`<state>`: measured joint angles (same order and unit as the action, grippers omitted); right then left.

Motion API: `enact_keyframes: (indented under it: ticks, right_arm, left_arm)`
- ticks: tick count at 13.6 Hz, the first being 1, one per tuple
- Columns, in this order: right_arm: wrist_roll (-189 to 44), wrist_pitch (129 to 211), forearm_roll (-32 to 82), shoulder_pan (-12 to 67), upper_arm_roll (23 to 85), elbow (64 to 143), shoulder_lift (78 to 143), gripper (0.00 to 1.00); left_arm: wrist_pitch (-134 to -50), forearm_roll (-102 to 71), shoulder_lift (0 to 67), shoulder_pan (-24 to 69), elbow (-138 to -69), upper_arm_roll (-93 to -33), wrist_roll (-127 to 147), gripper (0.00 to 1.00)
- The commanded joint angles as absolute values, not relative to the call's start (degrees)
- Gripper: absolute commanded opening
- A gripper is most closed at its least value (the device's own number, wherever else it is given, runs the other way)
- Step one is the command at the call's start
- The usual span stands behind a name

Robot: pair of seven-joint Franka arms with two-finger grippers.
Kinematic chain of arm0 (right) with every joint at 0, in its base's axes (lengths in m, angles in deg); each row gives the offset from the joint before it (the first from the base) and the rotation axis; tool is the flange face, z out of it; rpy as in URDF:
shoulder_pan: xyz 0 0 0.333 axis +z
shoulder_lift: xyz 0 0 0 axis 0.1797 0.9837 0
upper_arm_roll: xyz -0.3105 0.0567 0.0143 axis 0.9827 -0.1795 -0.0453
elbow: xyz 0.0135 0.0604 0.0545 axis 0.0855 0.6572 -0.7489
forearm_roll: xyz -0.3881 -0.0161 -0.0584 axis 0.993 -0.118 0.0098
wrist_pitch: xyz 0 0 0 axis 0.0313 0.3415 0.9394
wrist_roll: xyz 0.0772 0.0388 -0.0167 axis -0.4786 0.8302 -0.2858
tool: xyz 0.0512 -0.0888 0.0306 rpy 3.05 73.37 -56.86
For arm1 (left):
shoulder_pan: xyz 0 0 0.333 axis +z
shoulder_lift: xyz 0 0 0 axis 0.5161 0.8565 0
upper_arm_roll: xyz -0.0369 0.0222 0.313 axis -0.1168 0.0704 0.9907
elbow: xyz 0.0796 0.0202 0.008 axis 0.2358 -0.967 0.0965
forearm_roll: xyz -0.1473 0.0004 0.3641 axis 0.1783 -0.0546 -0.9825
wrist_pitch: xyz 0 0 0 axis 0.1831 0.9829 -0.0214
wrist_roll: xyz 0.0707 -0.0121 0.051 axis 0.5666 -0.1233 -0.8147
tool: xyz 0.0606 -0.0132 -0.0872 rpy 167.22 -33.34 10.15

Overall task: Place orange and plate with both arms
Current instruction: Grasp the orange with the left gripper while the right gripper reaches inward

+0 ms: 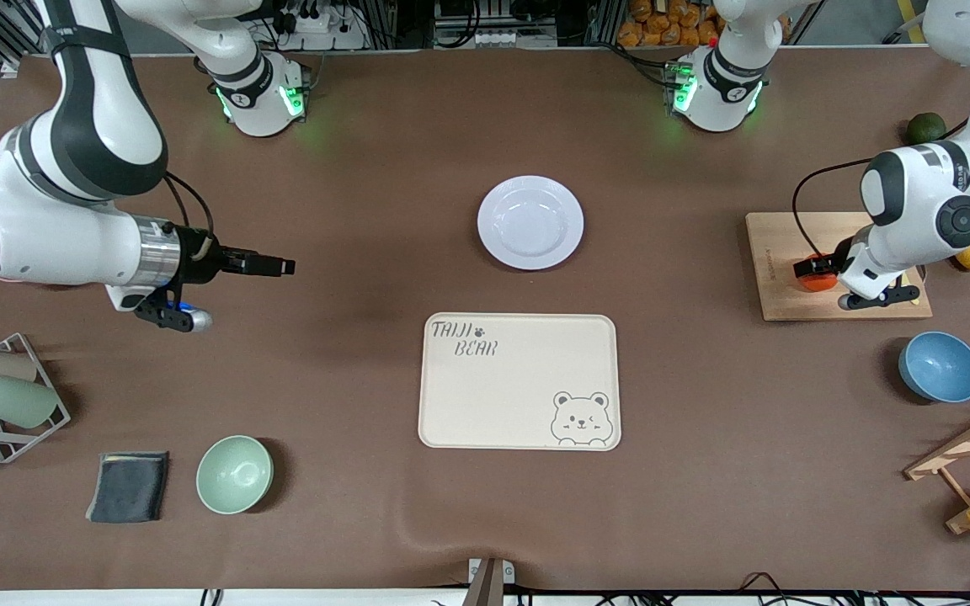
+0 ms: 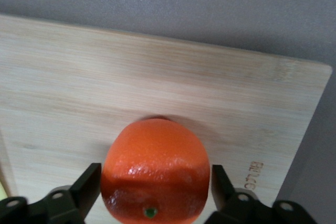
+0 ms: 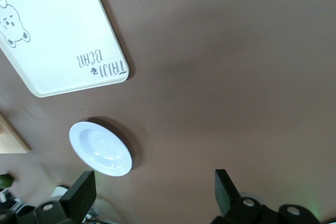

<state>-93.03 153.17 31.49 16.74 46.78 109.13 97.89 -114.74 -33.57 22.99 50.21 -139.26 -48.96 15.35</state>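
Closing on the orange on the wooden board with my left gripper, fingers still open on both sides | right gripper wide apart over bare desk, waiting | plate mid-desk, farther than the bear tray.

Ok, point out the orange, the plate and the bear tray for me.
orange [image 2: 155, 169]: left wrist view, middle of its skin.
plate [image 1: 530, 222]: front view, shallow centre.
bear tray [image 1: 519, 383]: front view, bare middle of its surface.

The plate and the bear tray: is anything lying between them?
No. In the front view, only bare brown mat separates the plate from the bear tray.
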Motion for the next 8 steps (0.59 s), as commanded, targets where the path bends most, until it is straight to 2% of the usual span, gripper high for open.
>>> enact_keyframes:
  ticks: [1,3,4,8]
  right_arm:
    - [-93.86,154.06,28.94,17.64,46.8,110.41,97.33,1.0]
    - [-93.95,155.54,28.33,18.34,46.8,111.89,97.16,1.0]
    - [-93.95,157.38,26.41,18.44,46.8,113.73,96.81,1.0]
    - [-93.95,160.21,22.97,19.49,46.8,116.48,96.54,1.0]
  left_arm:
    - [-115.35,-34.43,23.4,50.93,-138.84,-49.79,15.24,0.34]
    - [-114.83,-34.43,22.61,50.84,-138.67,-51.36,15.24,0.11]
    - [-114.65,-34.43,21.73,50.84,-138.41,-52.67,15.07,0.07]
    - [-109.14,-26.29,18.22,50.84,-134.47,-62.33,14.36,0.05]
